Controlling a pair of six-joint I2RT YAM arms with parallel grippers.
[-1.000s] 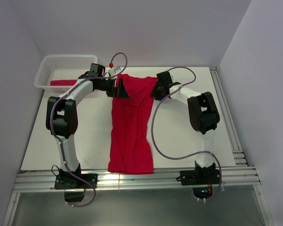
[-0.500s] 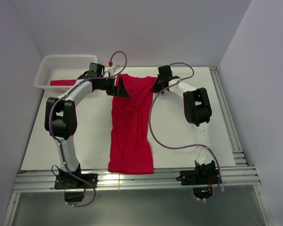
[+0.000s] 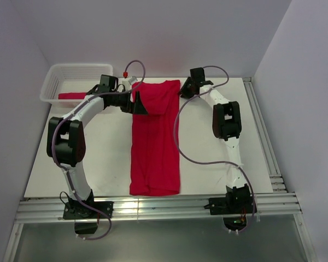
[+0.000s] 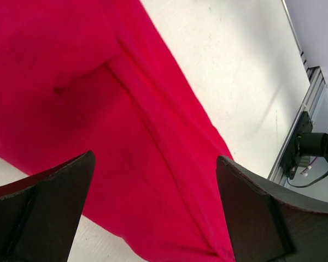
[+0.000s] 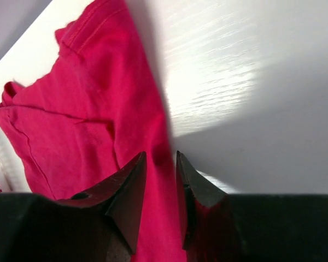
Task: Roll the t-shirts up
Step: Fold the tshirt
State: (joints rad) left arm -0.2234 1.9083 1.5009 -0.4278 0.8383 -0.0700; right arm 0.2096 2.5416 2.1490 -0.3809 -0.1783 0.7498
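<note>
One crimson t-shirt (image 3: 154, 142) lies on the white table as a long folded strip that runs from the far edge toward the near edge. My left gripper (image 3: 138, 102) hovers over its far left corner. In the left wrist view the shirt (image 4: 98, 82) lies under this gripper (image 4: 154, 156), whose jaws stand wide open and empty. My right gripper (image 3: 183, 91) is at the shirt's far right edge. In the right wrist view this gripper (image 5: 160, 154) is partly open at that edge of the shirt (image 5: 87, 125). A second red shirt (image 3: 71, 96) lies rolled in the basket.
The white mesh basket (image 3: 52, 76) stands at the far left corner of the table. Aluminium rails run along the near edge (image 3: 153, 207) and the right side (image 3: 259, 125). Walls close in the back and both sides.
My right arm has reached farther toward the back wall. The shirt has been drawn away and to the right and lies straighter. Its near hem has moved off the table's front edge.
</note>
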